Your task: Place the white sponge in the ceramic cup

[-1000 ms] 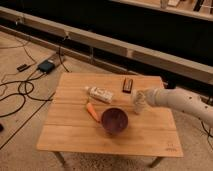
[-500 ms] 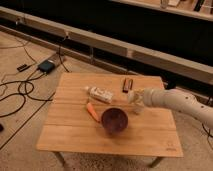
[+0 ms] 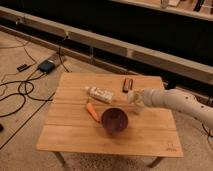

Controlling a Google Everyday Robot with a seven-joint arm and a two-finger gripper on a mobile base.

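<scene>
You are looking down at the wooden table (image 3: pixel 75 135), and the arm (image 3: pixel 175 101) is reaching in over its right edge, stretching toward the middle of the right half. The gripper (image 3: pixel 134 97) is hovering there, closer to the far edge than the near one, and it is standing shut, but you cannot tell whether it is clamping anything. A pale cream lump, the white sponge (image 3: pixel 132 94), is showing right at the gripper's tip, touching it or merging with it. Whether it is actually being gripped is not clear. Directly under that, a small white shape is sitting on the wood: that is looking like the ceramic cup (image 3: pixel 138 108), just below the gripper and partly blending with it. The sponge is sitting above the cup's mouth, not visibly inside it. Just beside the cup, toward the near edge and the table's centre, the dark purple bowl (image 3: pixel 115 120) is standing. An orange carrot (image 3: pixel 92 111) is lying at an angle against the bowl's left side. A long white tube (image 3: pixel 100 93) is lying slantwise further toward the far edge, and a small dark bar (image 3: pixel 128 84) is resting near the far edge, just behind the gripper.
</scene>
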